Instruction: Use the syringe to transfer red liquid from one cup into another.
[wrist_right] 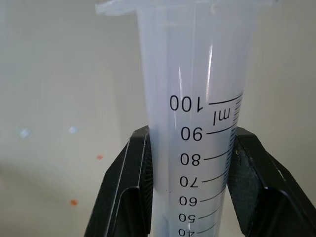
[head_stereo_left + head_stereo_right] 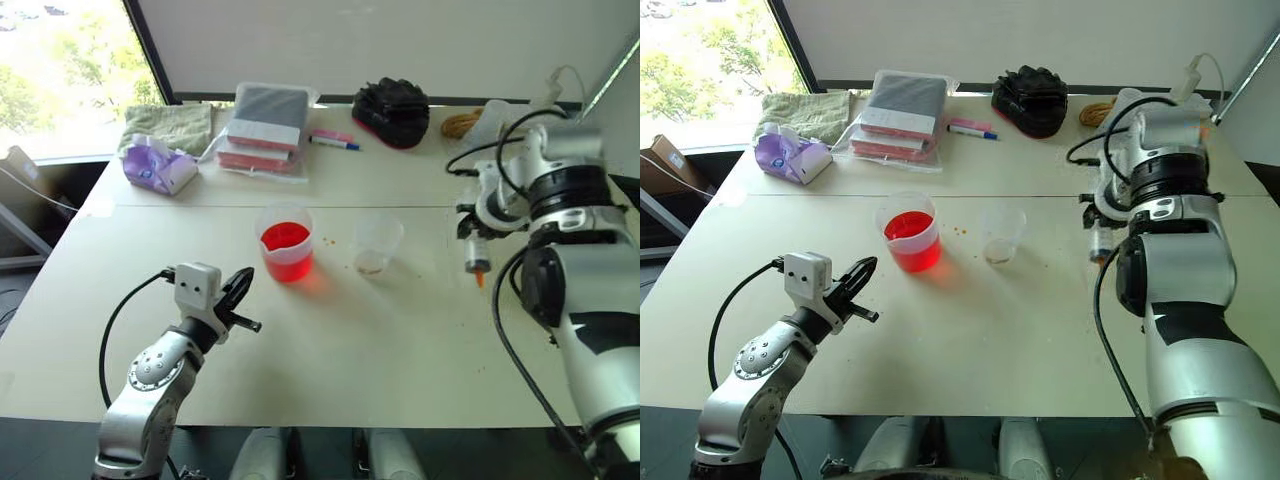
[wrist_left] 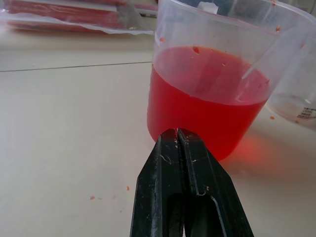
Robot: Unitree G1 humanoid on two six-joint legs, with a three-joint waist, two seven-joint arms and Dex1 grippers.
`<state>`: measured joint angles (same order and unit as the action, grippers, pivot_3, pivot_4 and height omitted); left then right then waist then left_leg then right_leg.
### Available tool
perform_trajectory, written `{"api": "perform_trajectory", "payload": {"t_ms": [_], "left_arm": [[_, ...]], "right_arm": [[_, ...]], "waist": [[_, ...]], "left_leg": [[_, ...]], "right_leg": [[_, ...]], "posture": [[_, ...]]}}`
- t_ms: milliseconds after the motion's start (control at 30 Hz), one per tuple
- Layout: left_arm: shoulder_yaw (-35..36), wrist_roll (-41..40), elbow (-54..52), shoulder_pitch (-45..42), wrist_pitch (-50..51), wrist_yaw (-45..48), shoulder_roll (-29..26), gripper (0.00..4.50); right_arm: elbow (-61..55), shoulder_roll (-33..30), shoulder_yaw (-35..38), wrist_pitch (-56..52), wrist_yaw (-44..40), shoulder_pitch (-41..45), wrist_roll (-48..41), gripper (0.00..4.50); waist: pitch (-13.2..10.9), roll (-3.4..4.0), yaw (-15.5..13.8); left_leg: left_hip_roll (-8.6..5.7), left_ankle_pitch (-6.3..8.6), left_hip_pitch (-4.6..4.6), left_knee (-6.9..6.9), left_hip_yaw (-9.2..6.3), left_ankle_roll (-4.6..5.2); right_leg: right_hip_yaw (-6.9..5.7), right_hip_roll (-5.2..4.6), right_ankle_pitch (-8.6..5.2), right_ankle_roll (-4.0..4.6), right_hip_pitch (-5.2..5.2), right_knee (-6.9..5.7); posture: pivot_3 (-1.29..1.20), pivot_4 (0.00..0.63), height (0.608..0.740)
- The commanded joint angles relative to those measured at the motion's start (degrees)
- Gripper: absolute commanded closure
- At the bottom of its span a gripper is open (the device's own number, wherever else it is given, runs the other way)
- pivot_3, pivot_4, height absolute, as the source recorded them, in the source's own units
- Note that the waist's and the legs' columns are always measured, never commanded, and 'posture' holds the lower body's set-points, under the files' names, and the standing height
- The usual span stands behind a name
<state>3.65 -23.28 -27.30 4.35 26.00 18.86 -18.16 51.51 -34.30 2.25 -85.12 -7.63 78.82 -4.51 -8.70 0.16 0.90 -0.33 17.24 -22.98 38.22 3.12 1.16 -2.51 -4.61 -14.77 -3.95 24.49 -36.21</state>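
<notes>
The syringe [image 1: 197,123] hangs above the right side of the counter [image 2: 330,350], clamped across its clear barrel by the right gripper [image 1: 190,173], whose two black jaws press on opposite sides of the graduated tube. Its long axis runs steeply downward: the orange-red tip [image 2: 479,272] points at the counter without touching it, and the flange end sits uppermost by the wrist. The barrel looks empty of red liquid.

The spouted beaker [image 2: 286,240] stands upright near the middle of the counter, roughly half full of red liquid [image 3: 207,98]. Just to its right, apart from it, stands the smaller clear cup [image 2: 377,243], upright, with an orange stain at its bottom.

The left gripper [image 2: 238,290] hovers level just in front of the beaker, pointing at it, jaws clenched together on nothing.

Counted: one syringe, one beaker, one small cup, two grippers. At the far edge lies one blue-capped marker pen [image 2: 334,143].
</notes>
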Motion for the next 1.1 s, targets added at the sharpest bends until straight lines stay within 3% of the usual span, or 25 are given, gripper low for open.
{"api": "perform_trajectory", "payload": {"t_ms": [33,167,367,567,767,1100], "left_arm": [[1.6,-3.0,0.7,-2.9,1.2,4.4,-2.6,4.5],[3.0,-5.3,4.5,-8.1,2.6,10.5,-7.9,4.5],[7.1,-12.0,7.2,-12.7,7.4,20.6,-16.9,4.5],[15.0,-23.6,9.7,-18.4,16.5,28.5,-26.6,4.5],[17.3,-27.3,16.4,-30.1,21.2,30.1,-32.1,4.5],[13.4,-25.0,24.8,-45.2,20.8,33.7,-33.8,4.5]], "right_arm": [[-4.0,-0.6,5.2,11.8,2.1,2.6,-0.3,3.06],[-11.5,4.0,15.7,26.2,2.6,1.6,-6.9,3.06],[-28.6,12.5,16.7,36.8,-7.2,-5.2,-14.9,3.06],[-40.9,19.8,13.0,41.5,-19.7,-7.7,-24.5,3.06],[-50.7,23.7,8.4,38.5,-26.5,-13.6,-32.4,3.06],[-54.9,26.2,-1.5,44.6,-25.4,-23.6,-27.5,3.06]], "waist": [[0.0,0.0,0.3],[0.0,0.02,0.3],[0.0,0.03,0.1],[-0.1,0.0,0.0],[0.0,-0.07,0.0],[0.0,-0.1,0.2]], "left_leg": [[0.01,0.0,0.02,0.0,0.0,0.0],[0.07,-0.04,0.07,-0.01,0.02,-0.05],[0.16,-0.07,0.07,-0.02,-0.01,-0.1],[0.13,-0.08,-0.01,0.02,-0.05,-0.11],[0.11,-0.1,0.07,0.03,-0.17,-0.14],[0.07,-0.32,0.07,0.02,-0.14,-0.5]], "right_leg": [[0.0,0.03,0.0,0.0,-0.01,-0.01],[0.01,0.16,0.01,-0.02,0.0,-0.11],[0.01,0.25,0.02,-0.06,0.01,-0.17],[-0.02,0.18,0.03,-0.08,0.02,-0.15],[-0.07,0.17,0.03,-0.08,-0.08,-0.15],[-0.05,0.17,0.03,-0.09,-0.04,-0.18]], "posture": [[0.0,0.15,0.74],[0.0,0.15,0.74],[0.0,0.15,0.74],[0.0,0.15,0.74],[0.0,0.15,0.74],[0.0,0.15,0.74]]}}
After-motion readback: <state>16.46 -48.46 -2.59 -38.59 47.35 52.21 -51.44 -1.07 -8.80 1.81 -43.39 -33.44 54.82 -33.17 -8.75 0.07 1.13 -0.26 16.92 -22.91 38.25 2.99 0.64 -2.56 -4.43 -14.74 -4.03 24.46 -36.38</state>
